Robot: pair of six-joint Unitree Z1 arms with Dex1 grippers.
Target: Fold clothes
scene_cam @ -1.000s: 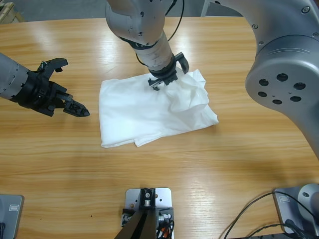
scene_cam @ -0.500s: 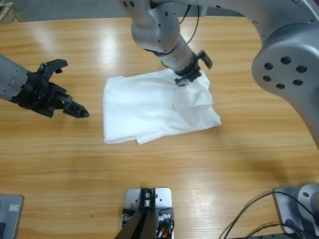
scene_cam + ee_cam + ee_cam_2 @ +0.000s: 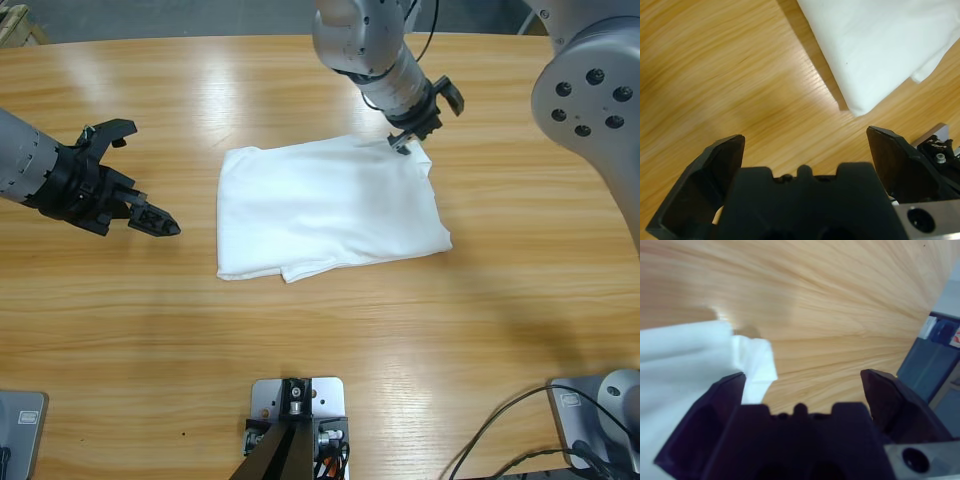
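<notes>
Right gripper (image 3: 424, 125) has dragged the T-shirt's (image 3: 325, 205) rumpled far-right corner flat and let go, jaws spread. Shirt lies mid-table (image 3: 300, 340), folded rectangle. Left gripper (image 3: 135, 205) waits open beside it; fold nearly finished.

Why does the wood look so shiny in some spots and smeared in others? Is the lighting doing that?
High view: pale glare streaks on the table above the T-shirt, which casts a thin shadow below its lower edge. Left wrist view: the wood grain blurs toward the upper left, and the shirt's edge throws a dark shadow. Right wrist view: grain looks streaked, with a small bright glint beside the cloth.
</notes>
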